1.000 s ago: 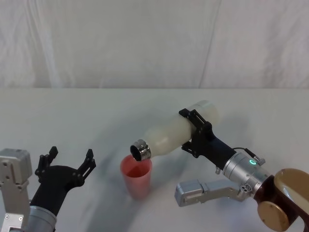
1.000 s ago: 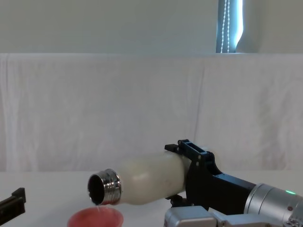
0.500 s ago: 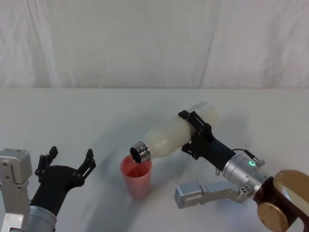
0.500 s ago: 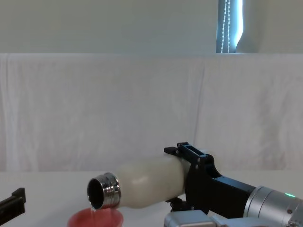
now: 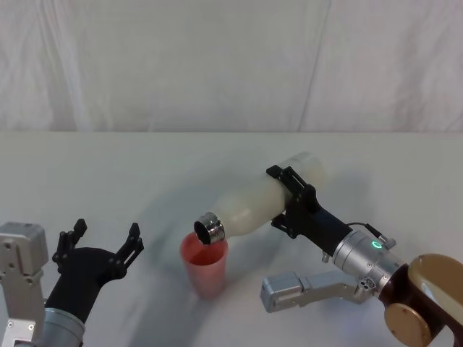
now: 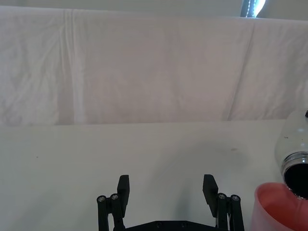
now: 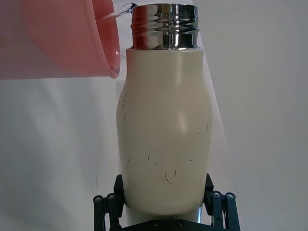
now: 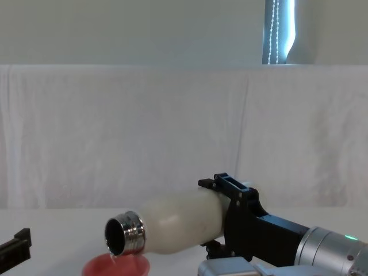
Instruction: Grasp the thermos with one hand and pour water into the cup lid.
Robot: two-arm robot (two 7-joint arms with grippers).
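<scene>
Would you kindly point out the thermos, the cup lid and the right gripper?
thermos (image 5: pixel 253 204), head view, cream body.
cup lid (image 5: pixel 205 271), head view, pink side wall.
right gripper (image 5: pixel 292 203), head view, between its fingertips.

Robot test lab, bare white table (image 5: pixel 217 155), draped white backdrop cloth (image 5: pixel 217 65)

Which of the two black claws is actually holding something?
The right gripper: its fingers clamp the cream thermos, tipped neck-down over the pink cup lid. The left gripper sits open, apart from both.

No readable text or labels.
</scene>
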